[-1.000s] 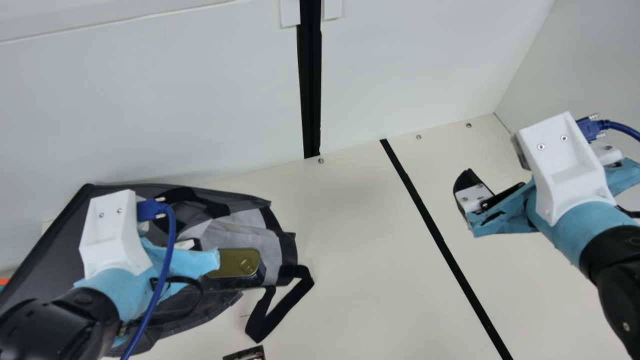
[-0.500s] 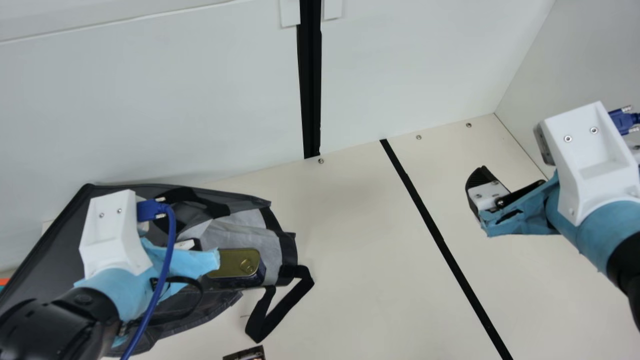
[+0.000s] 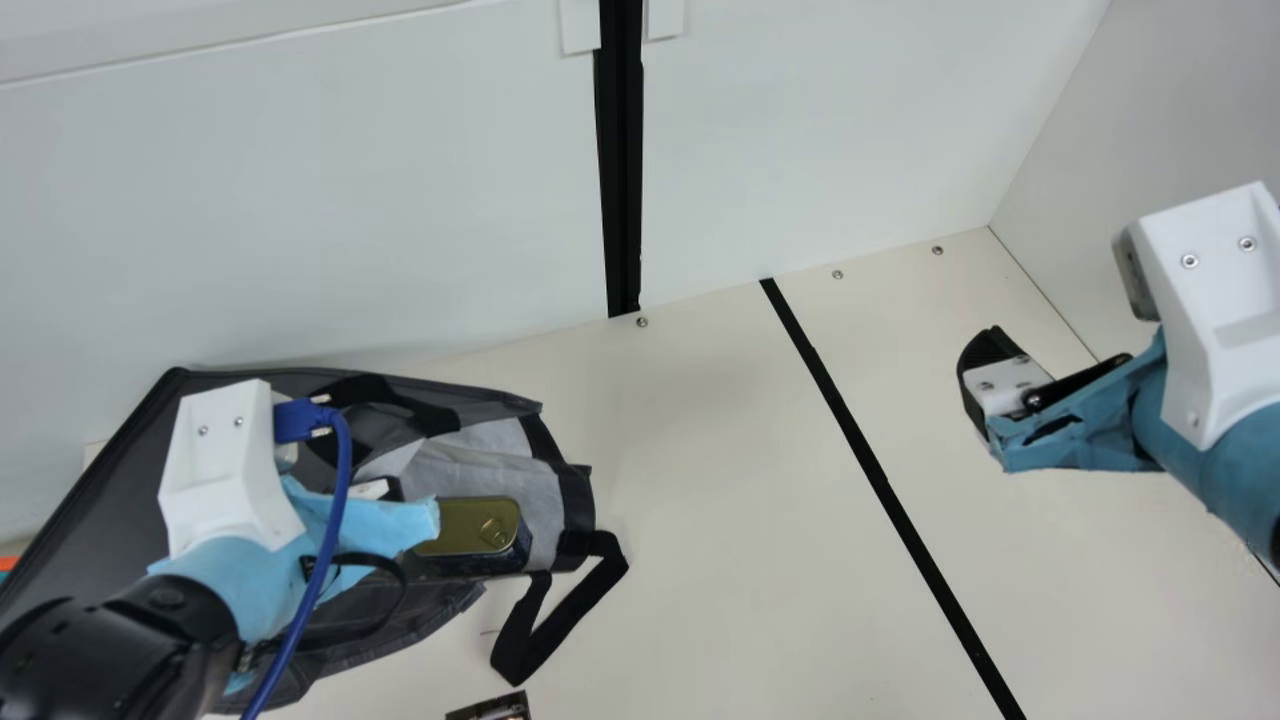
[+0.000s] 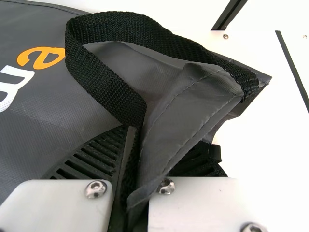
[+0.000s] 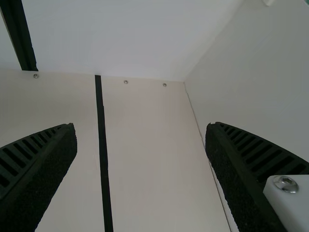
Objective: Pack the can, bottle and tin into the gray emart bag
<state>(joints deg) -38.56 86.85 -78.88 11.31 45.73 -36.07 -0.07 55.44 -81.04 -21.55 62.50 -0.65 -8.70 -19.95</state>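
Apparently the tin (image 3: 468, 525) is nearly packed, at the gray emart bag's (image 3: 110, 470) mouth near my left claw (image 4: 140, 137), which pinches its edge; my right claw (image 5: 141, 125) gapes well apart. The other 2, I can't tell.

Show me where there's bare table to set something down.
Bare patch one: the table between the bag with its trailing handle and the black stripe. Patch two: from that stripe toward the side wall, though the right gripper hovers there. It's crowded at the bag: the left gripper pinches its cloth, the tin close by.
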